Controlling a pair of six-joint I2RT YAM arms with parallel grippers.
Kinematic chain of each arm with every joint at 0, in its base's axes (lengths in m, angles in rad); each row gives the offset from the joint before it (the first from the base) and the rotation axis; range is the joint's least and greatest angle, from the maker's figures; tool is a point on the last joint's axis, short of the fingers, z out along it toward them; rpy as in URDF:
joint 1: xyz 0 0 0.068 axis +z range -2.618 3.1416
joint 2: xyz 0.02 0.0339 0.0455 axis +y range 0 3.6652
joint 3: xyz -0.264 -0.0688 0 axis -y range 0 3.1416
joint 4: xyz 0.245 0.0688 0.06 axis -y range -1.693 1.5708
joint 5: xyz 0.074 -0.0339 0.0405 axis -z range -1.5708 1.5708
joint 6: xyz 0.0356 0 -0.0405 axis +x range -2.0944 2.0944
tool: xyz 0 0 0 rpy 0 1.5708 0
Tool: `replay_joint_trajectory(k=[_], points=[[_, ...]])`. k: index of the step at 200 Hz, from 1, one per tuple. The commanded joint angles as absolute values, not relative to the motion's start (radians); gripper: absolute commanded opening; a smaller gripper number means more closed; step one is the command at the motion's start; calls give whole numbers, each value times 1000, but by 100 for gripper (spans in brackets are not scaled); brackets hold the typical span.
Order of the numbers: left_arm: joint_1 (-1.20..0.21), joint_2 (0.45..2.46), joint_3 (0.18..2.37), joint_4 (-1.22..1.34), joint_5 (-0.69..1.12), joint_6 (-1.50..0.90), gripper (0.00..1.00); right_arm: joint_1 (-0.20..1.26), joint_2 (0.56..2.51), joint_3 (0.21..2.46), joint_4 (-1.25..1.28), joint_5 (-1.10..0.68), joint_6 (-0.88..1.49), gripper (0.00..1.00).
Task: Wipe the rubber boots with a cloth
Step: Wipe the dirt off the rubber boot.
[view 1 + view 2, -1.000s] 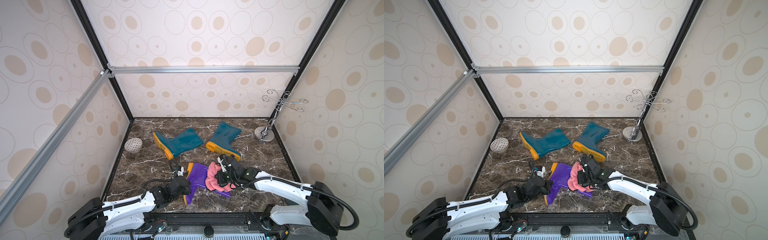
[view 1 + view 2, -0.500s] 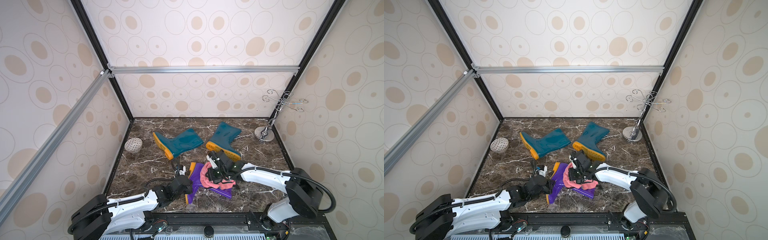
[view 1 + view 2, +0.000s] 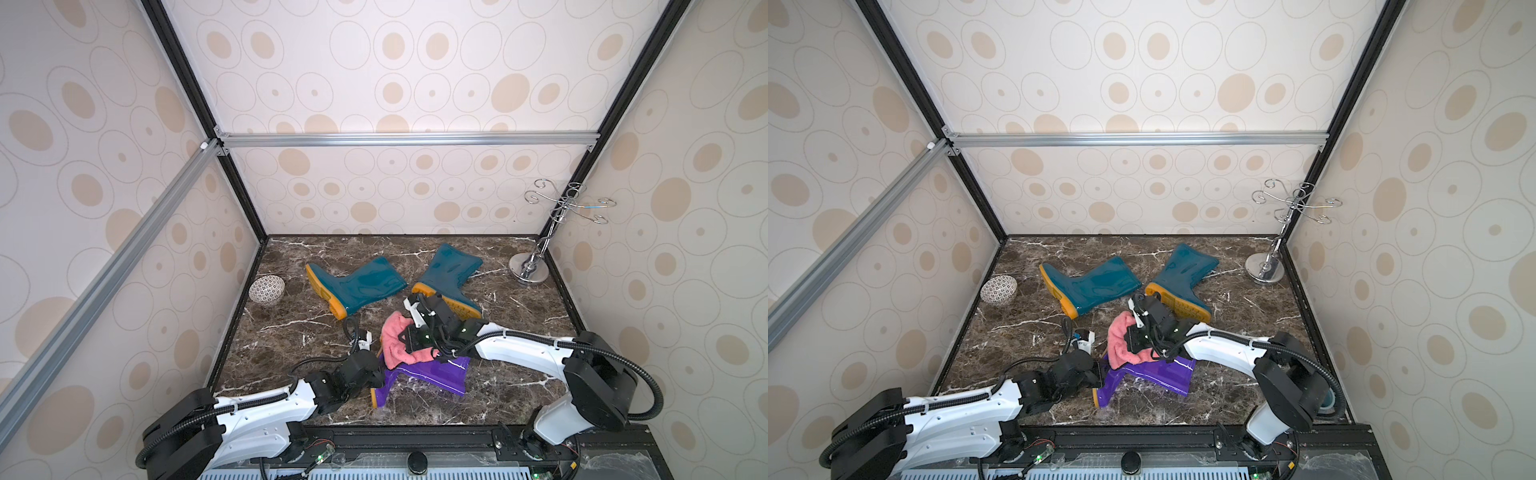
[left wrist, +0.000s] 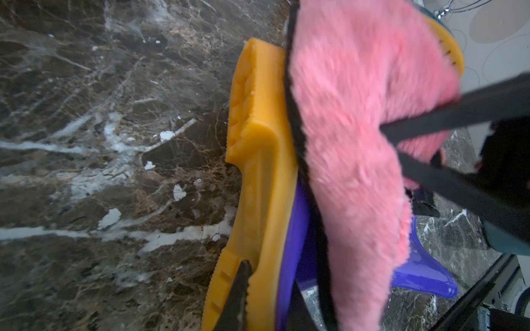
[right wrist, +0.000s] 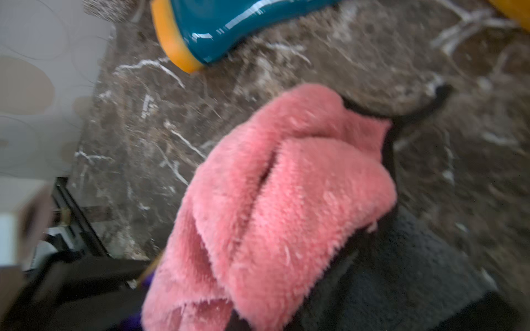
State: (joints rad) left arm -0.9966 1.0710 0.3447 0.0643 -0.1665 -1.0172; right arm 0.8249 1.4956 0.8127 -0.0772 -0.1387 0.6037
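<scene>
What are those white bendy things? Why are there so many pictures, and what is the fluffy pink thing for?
The white bendy things are two robot arms. Each ends in a pincer called a gripper. Two pictures are taken from high above, side by side, so they look nearly the same. The two close-up pictures come from little cameras on the arms' wrists.

On the marble table are a teal boot, a second teal boot, a purple boot, a small patterned bowl and a shiny metal stand.

The left gripper pinches the purple boot's yellow sole, probably to steady it. The right gripper is shut on the pink cloth, which lies over the purple boot for wiping.
</scene>
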Motion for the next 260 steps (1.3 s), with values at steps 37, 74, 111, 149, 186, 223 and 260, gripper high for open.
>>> replay_joint_trajectory(k=[37,74,111,149,186,223,260], points=[[-994,1095,356,120,-164,-1007,0,792,1223,694,-398,34,556,0],[-994,1103,370,118,-164,-1002,0,792,1165,688,-404,38,545,0],[-994,1120,377,120,-160,-1002,0,796,1342,755,-228,-98,585,0],[-995,1131,377,117,-154,-1007,0,814,1512,900,-119,-138,606,0],[-994,1122,368,111,-160,-1014,0,821,1533,1027,-118,-134,589,0],[-994,1117,364,111,-163,-1015,0,822,1531,967,-89,-132,601,0],[-994,1106,358,113,-164,-1013,0,809,1452,780,-95,-76,624,0]])
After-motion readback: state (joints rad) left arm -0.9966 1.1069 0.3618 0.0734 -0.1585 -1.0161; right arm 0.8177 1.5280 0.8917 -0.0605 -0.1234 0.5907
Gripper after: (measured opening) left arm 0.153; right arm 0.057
